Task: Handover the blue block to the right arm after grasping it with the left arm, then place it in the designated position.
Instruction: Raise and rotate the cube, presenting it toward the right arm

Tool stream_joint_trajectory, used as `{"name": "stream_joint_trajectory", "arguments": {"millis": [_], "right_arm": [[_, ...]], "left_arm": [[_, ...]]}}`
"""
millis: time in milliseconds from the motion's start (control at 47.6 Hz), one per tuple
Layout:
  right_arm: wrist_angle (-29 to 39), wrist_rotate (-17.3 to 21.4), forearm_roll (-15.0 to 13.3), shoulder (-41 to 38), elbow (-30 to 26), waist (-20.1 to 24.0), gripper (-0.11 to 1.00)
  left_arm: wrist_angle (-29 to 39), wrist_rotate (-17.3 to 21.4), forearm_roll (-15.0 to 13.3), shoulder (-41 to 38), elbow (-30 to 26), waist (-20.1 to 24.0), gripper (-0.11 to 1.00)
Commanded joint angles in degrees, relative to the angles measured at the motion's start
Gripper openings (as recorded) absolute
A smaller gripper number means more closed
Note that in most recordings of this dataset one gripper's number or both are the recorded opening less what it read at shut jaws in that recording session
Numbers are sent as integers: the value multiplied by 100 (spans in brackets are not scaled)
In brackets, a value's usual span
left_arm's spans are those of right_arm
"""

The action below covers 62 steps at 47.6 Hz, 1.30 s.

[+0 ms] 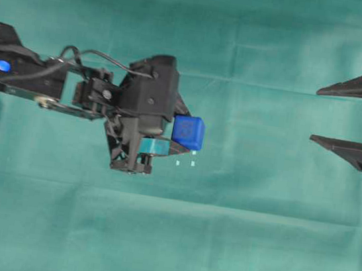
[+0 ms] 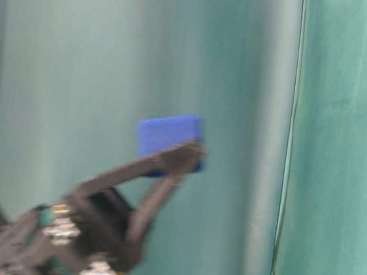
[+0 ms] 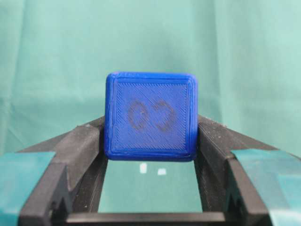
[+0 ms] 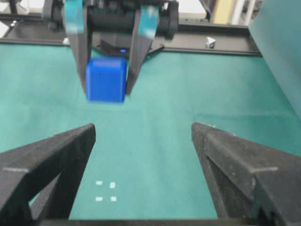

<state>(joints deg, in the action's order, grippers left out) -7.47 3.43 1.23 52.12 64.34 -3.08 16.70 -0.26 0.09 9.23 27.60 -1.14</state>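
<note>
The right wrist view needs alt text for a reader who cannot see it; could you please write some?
A blue block hangs above green cloth, pinched between the two fingers of the left hand reaching in from the far side. In the foreground, the right hand is wide open and empty, with four small white marks on the cloth between its fingers.

light: even, bright | shadows: faint | blur: table-level view smeared, others sharper

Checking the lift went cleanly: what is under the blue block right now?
Only green cloth and air: the blue block hangs clamped in the left gripper, clear of the cloth. The white marks lie uncovered. Its underside is hidden.
</note>
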Motion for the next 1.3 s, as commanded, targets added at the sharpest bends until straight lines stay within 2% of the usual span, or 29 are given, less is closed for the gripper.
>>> {"name": "stream_joint_trajectory", "arguments": {"millis": [0, 294, 1282], "right_arm": [[-26, 0, -9, -18, -176, -9, 93], [-26, 0, -9, -26, -185, -9, 93], [-26, 0, -18, -26, -220, -9, 93]], "left_arm": [[53, 9, 18, 369, -211, 9, 46], [105, 9, 26, 861, -220, 70, 46], [211, 0, 26, 853, -185, 88, 46]]}}
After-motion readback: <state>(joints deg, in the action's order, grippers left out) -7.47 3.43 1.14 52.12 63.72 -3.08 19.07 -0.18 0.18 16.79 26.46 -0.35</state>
